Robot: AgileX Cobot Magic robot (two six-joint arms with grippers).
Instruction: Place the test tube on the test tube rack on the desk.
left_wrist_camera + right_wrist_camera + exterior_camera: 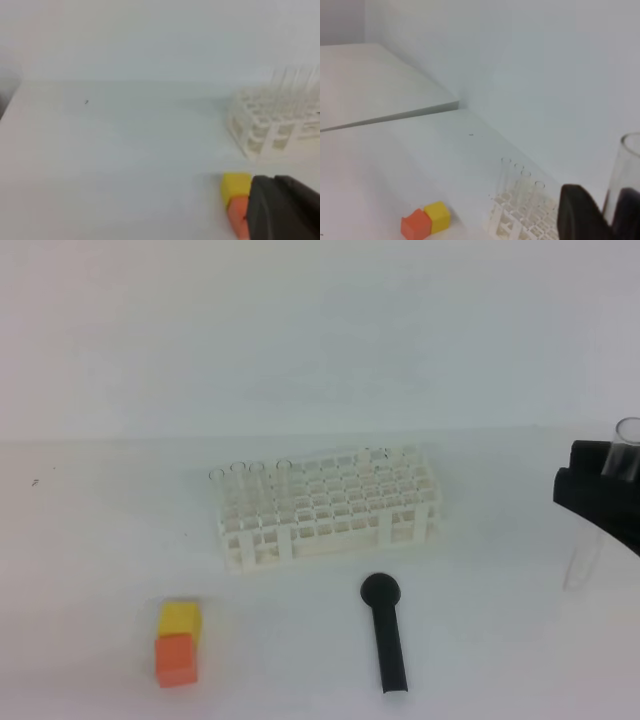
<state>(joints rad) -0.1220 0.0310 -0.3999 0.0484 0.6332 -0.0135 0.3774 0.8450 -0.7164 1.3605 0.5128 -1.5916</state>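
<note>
**Operator:** Holding the test tube in my right gripper at the right edge of the overhead frame. The jaws are closed partway round the glass, and the tube hangs upright with its open rim above the black gripper body and its lower end above the desk.

**Observer:** Where is the rack from there?

**Operator:** The test tube rack sits in the middle of the frame, well apart from the tube, to its left. Several clear tubes already stand in its front part, mostly at the left end.

**Observer:** And the left side?

**Operator:** My left gripper shows only as a dark shape at the lower right of its own wrist view; its jaws are fully closed with nothing in them. Just beside it are a yellow cube and an orange cube, touching each other at the lower left of the overhead frame.

**Observer:** Anything else on the desk?

**Operator:** A black round-headed stick lies below the rack, head toward it.
</note>
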